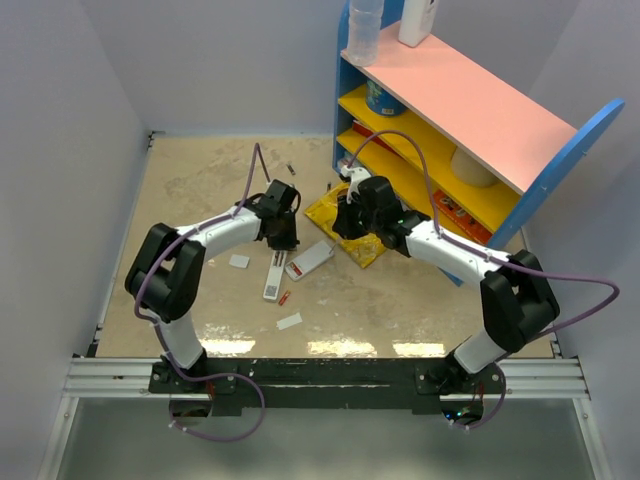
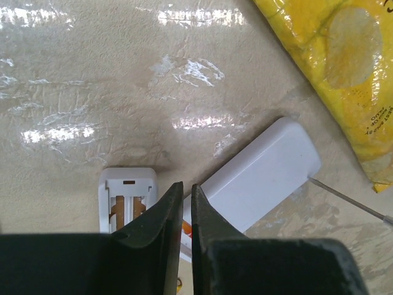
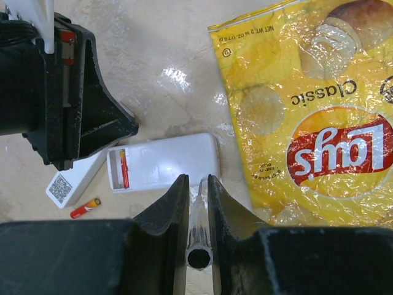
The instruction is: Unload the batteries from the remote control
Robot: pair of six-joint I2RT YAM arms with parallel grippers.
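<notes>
The white remote control (image 3: 166,161) lies back up with its end compartment open. One red/orange battery (image 3: 124,169) sits in that compartment. A second battery (image 3: 86,208) lies loose on the table and also shows in the top view (image 1: 285,297). My right gripper (image 3: 198,179) is shut on a thin grey stick (image 3: 199,239) whose tip is at the remote's long edge. My left gripper (image 2: 183,186) is shut with nothing seen between its fingers. It hovers over the remote's open end (image 2: 258,178), where a bit of orange battery (image 2: 186,228) shows.
A narrower white bar (image 2: 128,196) with an open recess lies left of the remote. A yellow Lay's chip bag (image 3: 319,123) lies right of it. White scraps (image 1: 239,261) (image 1: 290,321) lie on the table. A blue shelf unit (image 1: 470,110) stands at the back right.
</notes>
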